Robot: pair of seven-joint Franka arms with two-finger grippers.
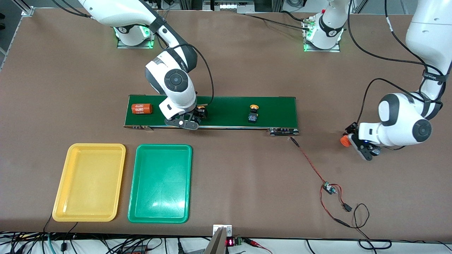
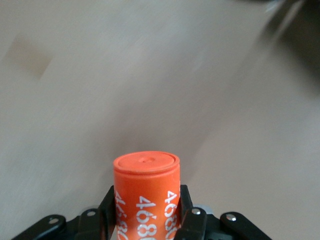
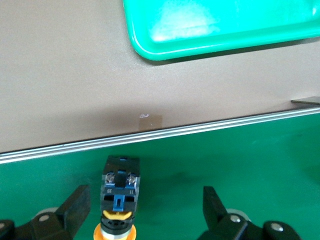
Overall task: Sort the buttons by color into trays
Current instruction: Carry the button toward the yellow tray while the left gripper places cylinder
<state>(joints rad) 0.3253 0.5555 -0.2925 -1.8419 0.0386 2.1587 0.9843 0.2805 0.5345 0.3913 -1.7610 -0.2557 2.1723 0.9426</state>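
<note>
Button (image 3: 119, 192) on belt (image 1: 226, 111), between right gripper (image 3: 145, 210) fingers. Second button (image 1: 253, 113) farther along belt. Trays (image 1: 90, 181) side by side, nearer camera. Cylinder (image 2: 146, 195) in left gripper (image 2: 147, 220).

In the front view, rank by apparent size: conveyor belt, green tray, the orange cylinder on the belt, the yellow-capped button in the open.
1. conveyor belt, longest
2. green tray
3. orange cylinder
4. yellow-capped button, smallest

Two yellow-capped buttons are showing: one (image 3: 118, 200) between the right gripper's (image 3: 145, 207) fingers, another (image 1: 253, 113) away from it. Two orange cylinders: one (image 2: 146, 195) in the left gripper (image 2: 147, 220), one (image 1: 141, 108) beside the right gripper. Two trays: yellow (image 1: 70, 155), green (image 1: 136, 183).
</note>
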